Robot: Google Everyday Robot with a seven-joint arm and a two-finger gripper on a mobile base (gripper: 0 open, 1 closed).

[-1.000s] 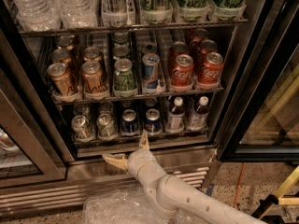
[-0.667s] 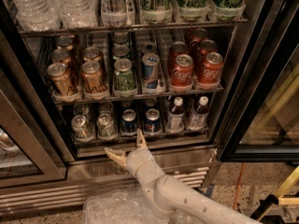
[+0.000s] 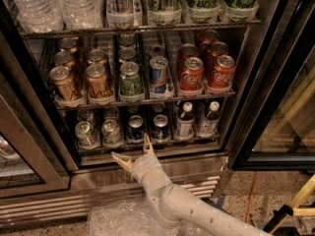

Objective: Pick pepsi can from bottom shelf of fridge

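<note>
Two dark blue pepsi cans (image 3: 136, 127) (image 3: 160, 127) with silver tops stand side by side on the bottom shelf (image 3: 147, 146) of the fridge (image 3: 256, 97). My gripper (image 3: 132, 149) is open, with its two pale fingers spread wide. It sits just in front of the shelf's front rail, slightly below the cans. One fingertip (image 3: 146, 140) points up between the two pepsi cans. The other fingertip (image 3: 116, 157) points left. The gripper holds nothing.
Silver cans (image 3: 85, 133) stand left of the pepsi cans, two dark bottles (image 3: 185, 120) to the right. The middle shelf holds gold, green, blue and red Coca-Cola cans (image 3: 191, 74). Water bottles (image 3: 54, 6) fill the top left. The open door frame (image 3: 29, 146) is at the right, a steel grille base (image 3: 64, 205) below.
My gripper has stayed in front of the bottom shelf and shifted only slightly, with its fingers still spread. The cans have not moved.
</note>
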